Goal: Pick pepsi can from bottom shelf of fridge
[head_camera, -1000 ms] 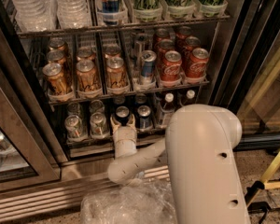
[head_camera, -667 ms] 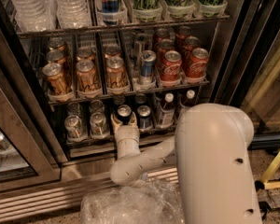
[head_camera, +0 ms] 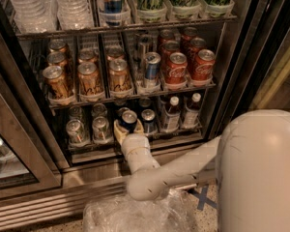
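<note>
Jaws of gripper (head_camera: pixel 128 128) flank pepsi can (head_camera: pixel 129 118), bottom shelf (head_camera: pixel 87 146) front edge; clamped or not, cannot tell.

So in the fridge (head_camera: pixel 232 86), the pepsi can (head_camera: pixel 129 118) sits up front in a middle lane of the bottom shelf (head_camera: pixel 87 148). There's a can (head_camera: pixel 100 127) in the lane to its left, and a second can (head_camera: pixel 148 120) then a bottle (head_camera: pixel 171 113) to its right. The hand (head_camera: pixel 129 126) is right at the pepsi can at the shelf's front edge, below the rack (head_camera: pixel 130 94) above.

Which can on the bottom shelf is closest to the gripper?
The dark pepsi can, third lane from left: the gripper sits right at it, while the silver cans stand apart.
</note>
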Tool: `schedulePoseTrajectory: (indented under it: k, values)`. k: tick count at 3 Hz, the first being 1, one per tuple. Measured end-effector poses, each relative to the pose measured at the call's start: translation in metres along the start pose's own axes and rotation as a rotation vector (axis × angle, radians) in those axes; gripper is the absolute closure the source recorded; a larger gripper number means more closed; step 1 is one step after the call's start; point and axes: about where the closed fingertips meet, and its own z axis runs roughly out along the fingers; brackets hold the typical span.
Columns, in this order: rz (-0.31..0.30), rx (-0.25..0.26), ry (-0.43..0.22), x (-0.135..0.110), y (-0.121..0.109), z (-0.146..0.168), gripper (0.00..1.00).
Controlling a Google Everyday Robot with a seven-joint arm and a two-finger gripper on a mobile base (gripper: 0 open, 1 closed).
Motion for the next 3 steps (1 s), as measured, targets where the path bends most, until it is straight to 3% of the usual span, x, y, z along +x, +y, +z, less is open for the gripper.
schedulePoseTrajectory:
  k: [1, 2, 3]
  values:
    - [0.079, -0.16, 0.092, -0.002, 0.019, -0.029, 1.0]
    - [0.109, -0.302, 0.165, -0.016, 0.034, -0.065, 1.0]
    - [0.127, -0.349, 0.177, -0.018, 0.047, -0.068, 1.0]
